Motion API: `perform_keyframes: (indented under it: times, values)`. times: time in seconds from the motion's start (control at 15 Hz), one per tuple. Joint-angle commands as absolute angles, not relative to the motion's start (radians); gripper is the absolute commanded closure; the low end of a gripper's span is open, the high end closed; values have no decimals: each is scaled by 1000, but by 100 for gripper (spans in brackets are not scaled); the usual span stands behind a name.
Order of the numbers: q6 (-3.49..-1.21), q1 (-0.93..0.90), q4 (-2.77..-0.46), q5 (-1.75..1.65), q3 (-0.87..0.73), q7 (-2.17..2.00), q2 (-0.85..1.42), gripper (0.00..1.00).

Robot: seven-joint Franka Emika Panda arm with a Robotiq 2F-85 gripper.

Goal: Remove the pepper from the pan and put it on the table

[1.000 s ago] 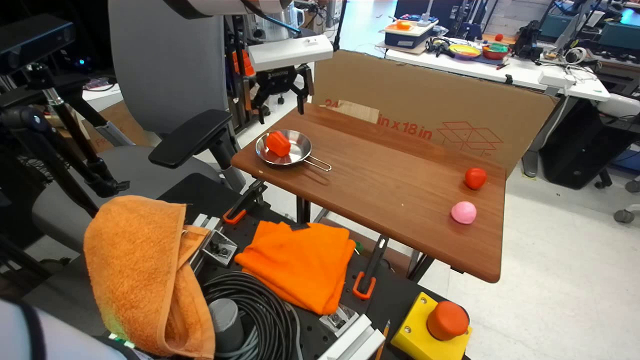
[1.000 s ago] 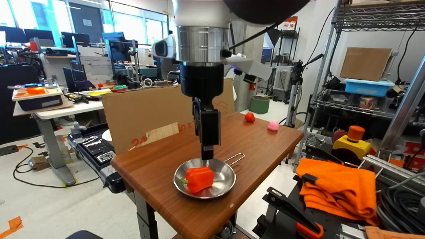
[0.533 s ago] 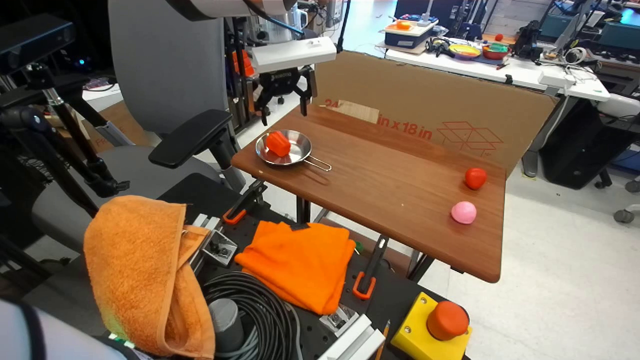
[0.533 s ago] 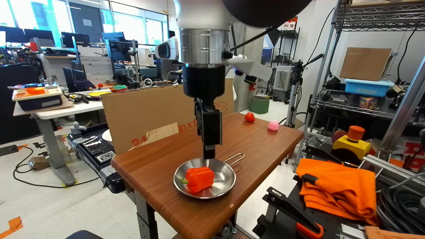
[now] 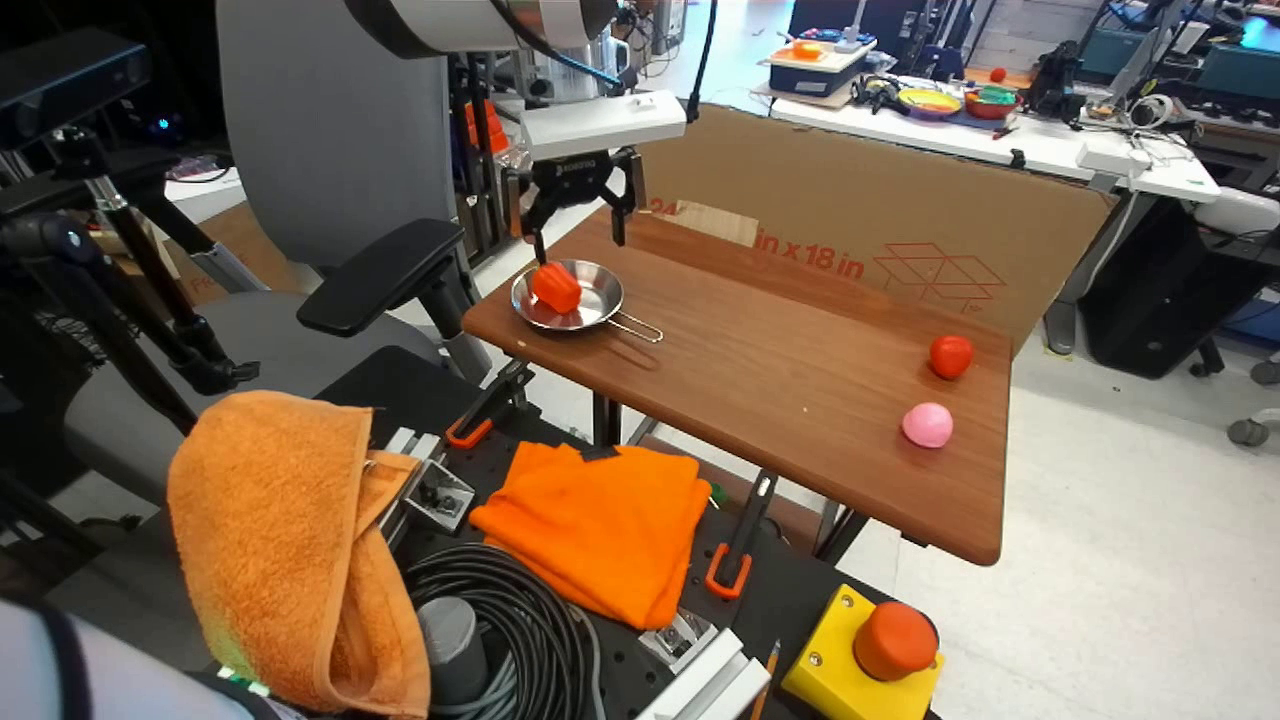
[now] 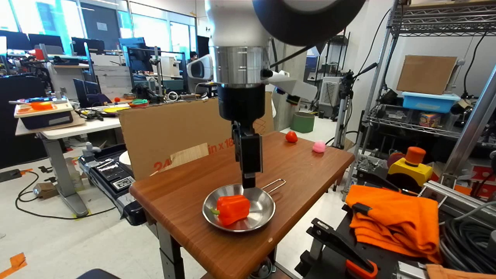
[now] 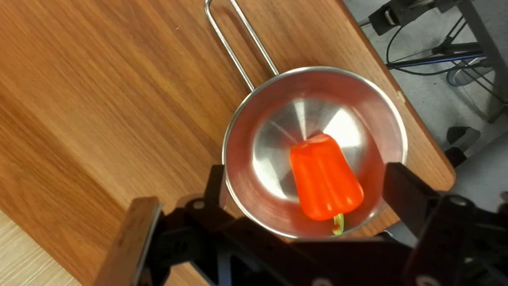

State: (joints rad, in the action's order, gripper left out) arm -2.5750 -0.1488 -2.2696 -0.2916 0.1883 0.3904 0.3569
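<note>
The red-orange pepper with a green stem lies on its side in the silver pan, at a corner of the brown table. The pepper and pan also show in another exterior view. My gripper is open and empty, pointing down above the pan. In an exterior view its near finger hides the far one. In the wrist view the pepper lies between the lines of the spread fingers, and the pan's wire handle points away from the gripper.
A round red object and a pink ball are at the table's far end. A cardboard wall stands along one long edge. A black bench with a folded orange cloth and a yellow box with a red button lies alongside.
My gripper has moved down, and slightly to the right in both exterior views, closer to the pan. It stays open. The pepper and the pan have not moved.
</note>
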Motion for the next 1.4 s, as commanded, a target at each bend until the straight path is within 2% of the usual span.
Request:
perform_keyframes:
  times: [0.0,1.33]
  values:
    - [-2550,-145,-2230,-284,199,427,387,0]
    - [-2530,-148,-2203,-289,226,498,427,0]
